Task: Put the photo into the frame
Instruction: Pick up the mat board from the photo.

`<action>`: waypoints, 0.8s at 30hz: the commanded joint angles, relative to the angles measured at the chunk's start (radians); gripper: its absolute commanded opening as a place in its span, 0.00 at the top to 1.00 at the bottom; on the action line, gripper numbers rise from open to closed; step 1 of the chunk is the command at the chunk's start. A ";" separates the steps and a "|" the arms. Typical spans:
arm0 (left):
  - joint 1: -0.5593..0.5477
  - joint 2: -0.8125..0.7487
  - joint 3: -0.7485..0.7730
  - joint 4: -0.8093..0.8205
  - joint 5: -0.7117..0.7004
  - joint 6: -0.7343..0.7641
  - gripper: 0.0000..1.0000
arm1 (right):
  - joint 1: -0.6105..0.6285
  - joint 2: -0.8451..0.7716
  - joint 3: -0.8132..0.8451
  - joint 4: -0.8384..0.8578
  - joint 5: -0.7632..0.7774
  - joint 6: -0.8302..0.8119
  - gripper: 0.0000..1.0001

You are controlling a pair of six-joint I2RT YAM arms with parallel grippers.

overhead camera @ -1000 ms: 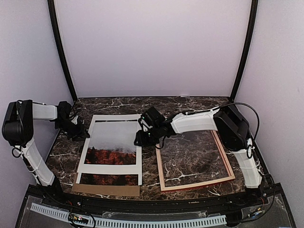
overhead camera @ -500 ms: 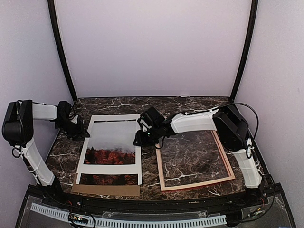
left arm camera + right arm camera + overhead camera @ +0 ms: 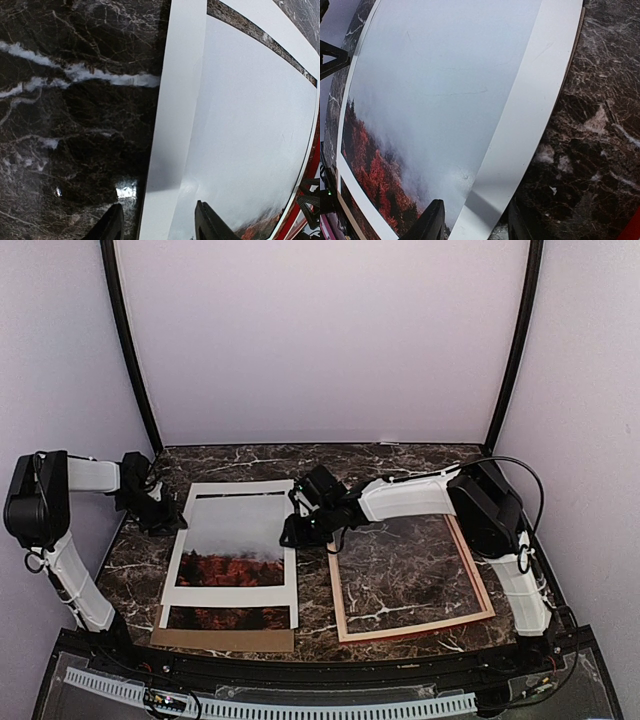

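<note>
Marble table (image 3: 400, 465) with the framing parts laid out; the photo is not yet in the frame.
Left of centre in the top view, the photo (image 3: 235, 540) lies face up under a white mat (image 3: 230, 596) on a brown board (image 3: 220, 640). Right of centre, beside the stack but not touching it, the frame (image 3: 415, 627) lies flat with only marble showing through it. The left end effector (image 3: 163, 520) and right end effector (image 3: 292, 532) sit low at the mat's left and right borders. Each has its fingers apart astride the border strip and clamps nothing. Judged remaining: free the photo from the mat, carry it across, seat it in the frame.
</note>
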 commanded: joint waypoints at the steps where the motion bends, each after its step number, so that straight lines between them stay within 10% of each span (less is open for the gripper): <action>1: 0.004 0.018 -0.004 -0.023 0.047 0.005 0.51 | 0.004 0.034 0.017 0.016 -0.029 0.009 0.56; 24: 0.006 -0.083 -0.026 0.014 0.130 0.006 0.70 | 0.003 0.054 0.031 0.005 -0.034 0.014 0.56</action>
